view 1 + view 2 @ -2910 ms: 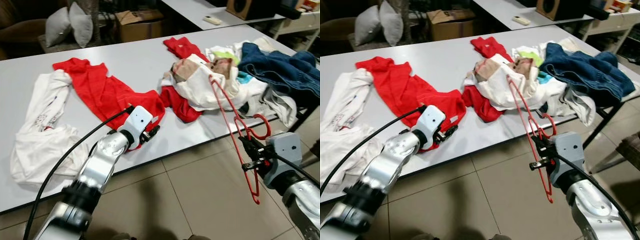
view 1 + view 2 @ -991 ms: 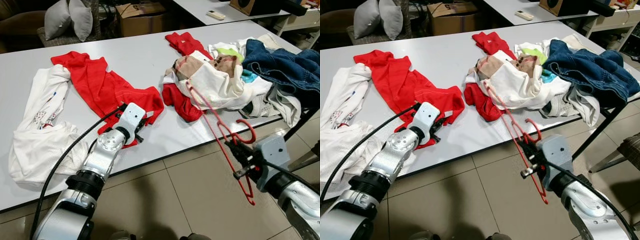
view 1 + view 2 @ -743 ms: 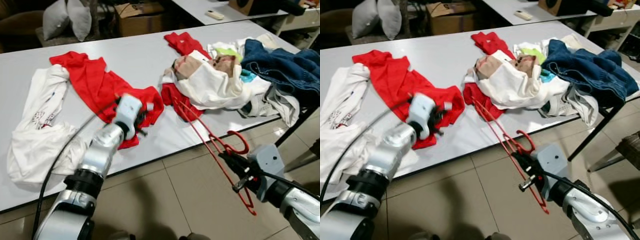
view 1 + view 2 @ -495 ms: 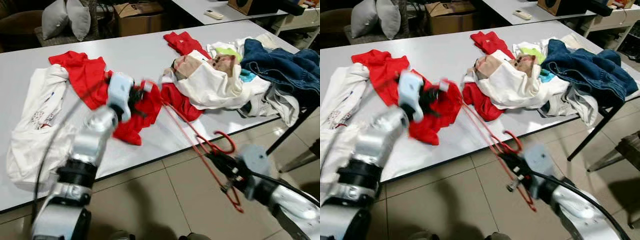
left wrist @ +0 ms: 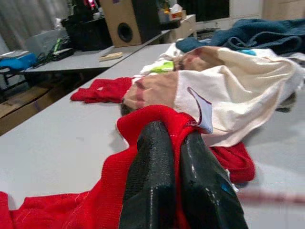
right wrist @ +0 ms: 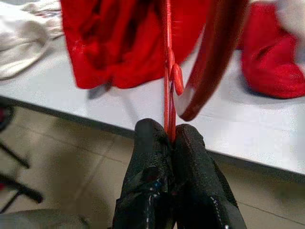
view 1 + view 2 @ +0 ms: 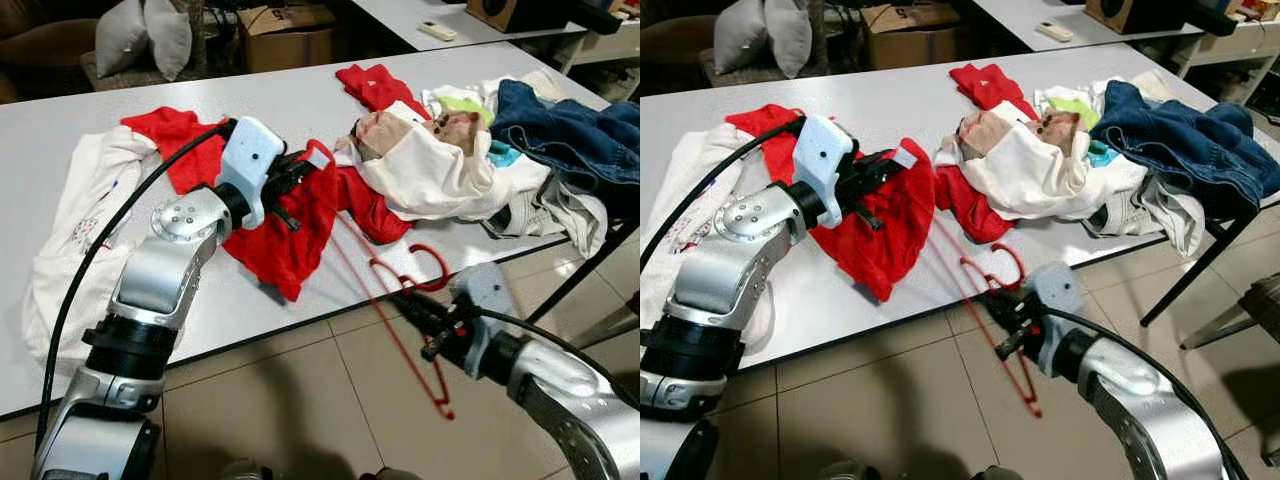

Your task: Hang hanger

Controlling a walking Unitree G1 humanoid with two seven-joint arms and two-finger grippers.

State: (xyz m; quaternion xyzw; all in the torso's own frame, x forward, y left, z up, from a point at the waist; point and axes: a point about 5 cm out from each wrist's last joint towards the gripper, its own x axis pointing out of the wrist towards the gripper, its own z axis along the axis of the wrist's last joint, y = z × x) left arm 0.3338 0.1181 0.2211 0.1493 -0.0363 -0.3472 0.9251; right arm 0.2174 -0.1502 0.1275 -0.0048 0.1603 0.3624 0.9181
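Cloth, plastic and brushed metal at a matt grey table

The left gripper (image 5: 178,191) has rough, pebbled black fingers pinching a soft knitted red shirt (image 7: 290,225); just beyond them lies cream woven cloth (image 5: 238,90). The right gripper (image 6: 169,138), equally matt and grainy, clamps a thin, glossy red plastic hanger (image 6: 209,62). Both arms are satin silver metal with smooth white plastic wrist housings. The table (image 7: 300,100) looks smooth and matt; the floor tiles (image 7: 300,400) below the grippers show a dull sheen.
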